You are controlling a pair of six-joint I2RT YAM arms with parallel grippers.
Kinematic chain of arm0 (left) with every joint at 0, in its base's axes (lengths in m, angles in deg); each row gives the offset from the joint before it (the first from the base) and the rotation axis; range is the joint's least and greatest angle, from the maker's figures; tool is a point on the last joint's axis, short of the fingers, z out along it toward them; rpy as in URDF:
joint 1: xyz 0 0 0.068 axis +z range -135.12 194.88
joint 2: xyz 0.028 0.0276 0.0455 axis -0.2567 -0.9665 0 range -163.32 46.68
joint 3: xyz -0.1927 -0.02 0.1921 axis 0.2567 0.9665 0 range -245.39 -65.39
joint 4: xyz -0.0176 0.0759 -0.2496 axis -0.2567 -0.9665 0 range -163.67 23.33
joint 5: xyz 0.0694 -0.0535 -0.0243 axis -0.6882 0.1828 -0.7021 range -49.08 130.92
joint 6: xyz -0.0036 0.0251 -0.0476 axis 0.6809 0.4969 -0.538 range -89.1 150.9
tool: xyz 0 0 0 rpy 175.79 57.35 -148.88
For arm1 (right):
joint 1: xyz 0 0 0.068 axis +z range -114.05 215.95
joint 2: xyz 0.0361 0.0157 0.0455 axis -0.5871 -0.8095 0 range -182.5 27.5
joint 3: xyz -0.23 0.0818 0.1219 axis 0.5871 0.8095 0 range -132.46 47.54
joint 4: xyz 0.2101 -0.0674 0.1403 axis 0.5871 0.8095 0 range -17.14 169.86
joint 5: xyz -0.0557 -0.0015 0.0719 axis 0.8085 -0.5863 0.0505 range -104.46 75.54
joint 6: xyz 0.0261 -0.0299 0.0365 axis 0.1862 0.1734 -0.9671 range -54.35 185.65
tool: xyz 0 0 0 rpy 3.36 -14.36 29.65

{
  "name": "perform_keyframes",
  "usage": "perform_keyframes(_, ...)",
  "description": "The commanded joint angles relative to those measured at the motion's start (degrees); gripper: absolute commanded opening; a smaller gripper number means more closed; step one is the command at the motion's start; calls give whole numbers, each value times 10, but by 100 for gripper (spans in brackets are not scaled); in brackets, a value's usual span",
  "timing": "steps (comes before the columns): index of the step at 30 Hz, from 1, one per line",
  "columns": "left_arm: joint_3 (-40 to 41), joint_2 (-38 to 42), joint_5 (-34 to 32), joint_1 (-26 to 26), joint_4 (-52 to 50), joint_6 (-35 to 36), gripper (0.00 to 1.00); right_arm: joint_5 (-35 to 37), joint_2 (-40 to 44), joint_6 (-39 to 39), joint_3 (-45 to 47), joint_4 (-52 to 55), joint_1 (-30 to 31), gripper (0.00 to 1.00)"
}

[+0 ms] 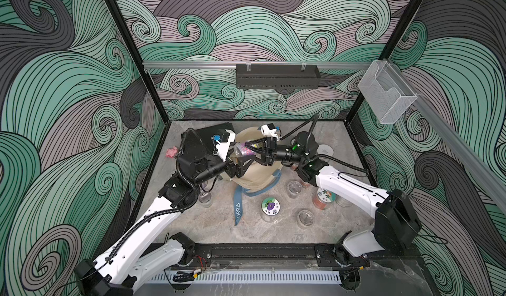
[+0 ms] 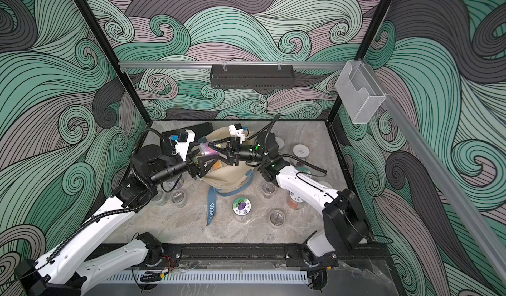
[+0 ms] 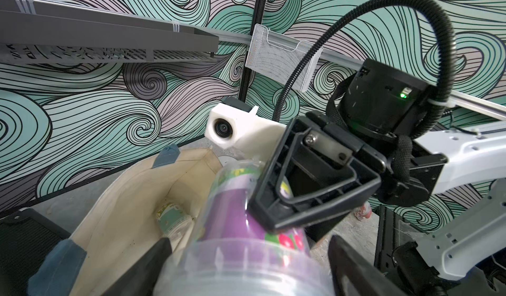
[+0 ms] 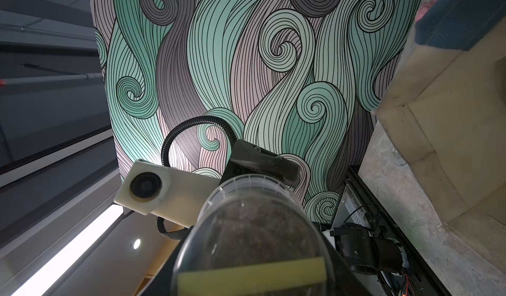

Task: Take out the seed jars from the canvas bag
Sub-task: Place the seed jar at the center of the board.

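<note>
left wrist: jar (image 3: 232, 223) in right tool (image 3: 254, 201)

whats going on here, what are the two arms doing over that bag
The right claw is clamped on a purple-labelled seed jar and holds it sideways above the open canvas bag. The left claw stands open around one end of that jar, not visibly gripping it. At least one other jar lies inside the bag. A flower-lidded jar and a few clear-lidded jars stand out on the table.
</note>
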Motion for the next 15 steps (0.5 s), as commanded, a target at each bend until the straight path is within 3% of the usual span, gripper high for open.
perform_keyframes(1, -15, 6, 9, -1, 4, -4, 80, -2, -3, 8, 3, -18, 4, 52)
perform_keyframes(8, -22, 5, 6, -1, -20, -7, 63, 2, -6, 8, 3, -17, 4, 57)
perform_keyframes(15, -24, 11, -2, -1, -33, -6, 62, 7, -4, 23, 4, 4, 3, 70)
